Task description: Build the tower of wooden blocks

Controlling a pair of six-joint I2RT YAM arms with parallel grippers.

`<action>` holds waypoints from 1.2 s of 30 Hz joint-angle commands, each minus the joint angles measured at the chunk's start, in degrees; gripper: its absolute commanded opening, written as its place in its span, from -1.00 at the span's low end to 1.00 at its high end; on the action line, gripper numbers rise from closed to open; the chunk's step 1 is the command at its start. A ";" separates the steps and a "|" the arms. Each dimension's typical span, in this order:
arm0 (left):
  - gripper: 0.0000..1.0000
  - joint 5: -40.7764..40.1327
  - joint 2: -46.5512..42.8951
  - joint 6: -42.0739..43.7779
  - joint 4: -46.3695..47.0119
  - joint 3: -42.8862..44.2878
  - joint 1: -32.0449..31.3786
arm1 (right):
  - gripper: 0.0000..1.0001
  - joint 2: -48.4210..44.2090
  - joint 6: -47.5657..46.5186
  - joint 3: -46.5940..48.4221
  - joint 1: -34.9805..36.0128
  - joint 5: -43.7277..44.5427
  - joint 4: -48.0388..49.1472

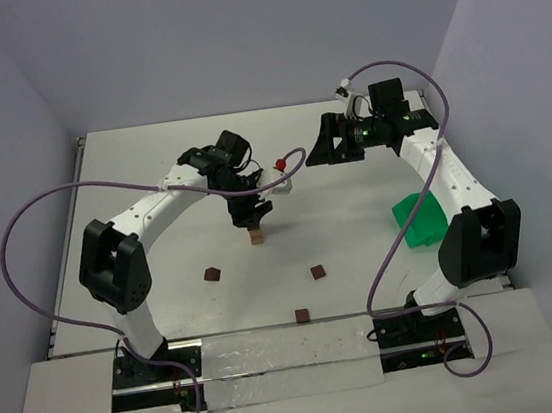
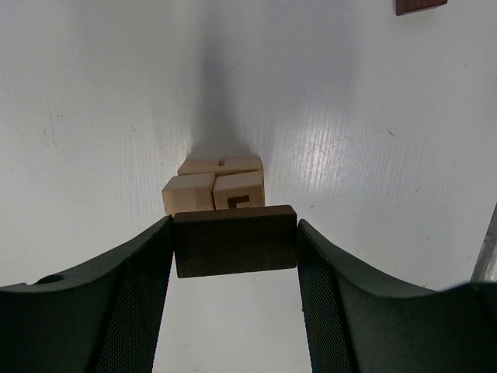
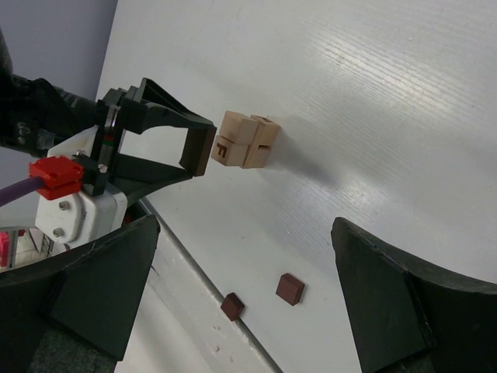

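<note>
The left gripper (image 1: pixel 250 217) pinches a dark brown block (image 2: pixel 234 250) just over the tan wood block tower (image 2: pixel 215 186); the right gripper (image 3: pixel 242 233) gapes wide, empty.

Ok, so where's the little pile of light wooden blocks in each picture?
Top view: the light block stack is near the middle of the picture, just below the left gripper.
Left wrist view: it is in the centre, just above the dark block that the left gripper holds.
Right wrist view: it is in the upper middle, beside the left gripper's tip.
Shared landmark: the left gripper, right next to the stack in every view.
</note>
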 commanded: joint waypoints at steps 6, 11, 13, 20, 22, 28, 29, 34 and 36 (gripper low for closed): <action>-0.72 -0.34 0.94 1.29 3.08 2.18 0.19 | 0.99 -2.50 -0.29 2.63 -0.35 -0.85 0.91; -0.70 -0.47 2.16 1.19 3.08 2.85 0.56 | 0.99 -2.31 -0.19 2.67 -0.26 -1.02 1.06; -0.69 -0.58 2.53 1.23 3.23 2.94 0.69 | 0.99 -2.27 -0.23 2.70 -0.34 -1.02 1.01; -0.66 -0.65 3.09 1.23 3.39 2.98 1.09 | 0.99 -1.95 -0.09 2.58 -0.34 -1.11 1.15; -0.65 -0.74 3.18 1.23 3.44 2.84 1.09 | 0.99 -1.87 -0.01 2.59 -0.29 -1.11 1.15; -0.58 -0.78 3.18 1.15 3.67 2.65 1.16 | 0.99 -1.81 0.10 2.74 -0.26 -1.11 1.23; -0.57 -0.78 3.33 1.15 3.60 2.68 1.18 | 0.99 -1.77 0.06 2.66 -0.26 -1.16 1.29; -0.49 -0.66 3.51 1.17 3.39 2.94 1.11 | 0.99 -1.83 0.12 2.63 -0.26 -1.17 1.23; -0.47 -0.60 3.58 1.23 3.21 3.03 1.18 | 0.99 -1.74 0.11 2.54 -0.26 -1.20 1.32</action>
